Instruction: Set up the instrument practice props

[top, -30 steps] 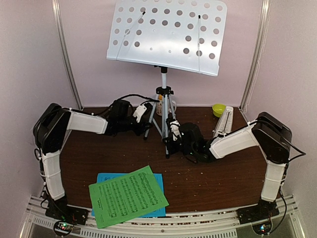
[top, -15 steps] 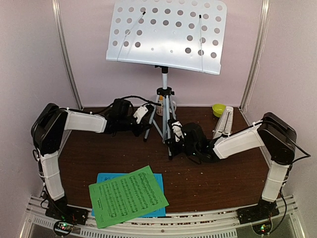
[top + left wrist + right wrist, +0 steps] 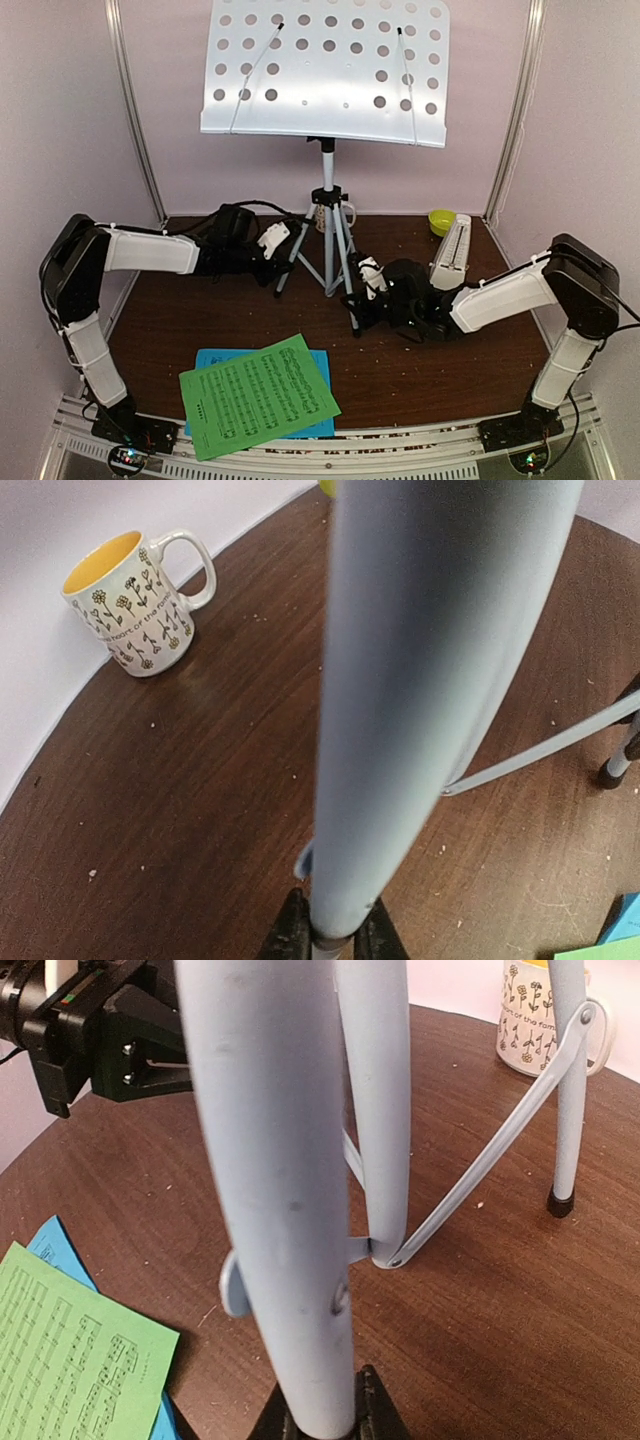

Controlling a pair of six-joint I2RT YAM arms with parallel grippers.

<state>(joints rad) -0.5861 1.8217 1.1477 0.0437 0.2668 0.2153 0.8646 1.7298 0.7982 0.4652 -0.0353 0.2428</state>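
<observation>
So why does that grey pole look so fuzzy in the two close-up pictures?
Left wrist view: the tripod leg sits right at the lens, so it blurs; the mug behind is crisp. Right wrist view: likewise the nearest leg, while the green sheet is sharp. Top view: sharp, evenly lit, wall rails leaning from the wide lens.

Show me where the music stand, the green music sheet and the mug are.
music stand (image 3: 320, 118): top view, lower part of its white perforated desk.
green music sheet (image 3: 258, 395): top view, middle of the page.
mug (image 3: 135, 615): left wrist view, its patterned side.
</observation>
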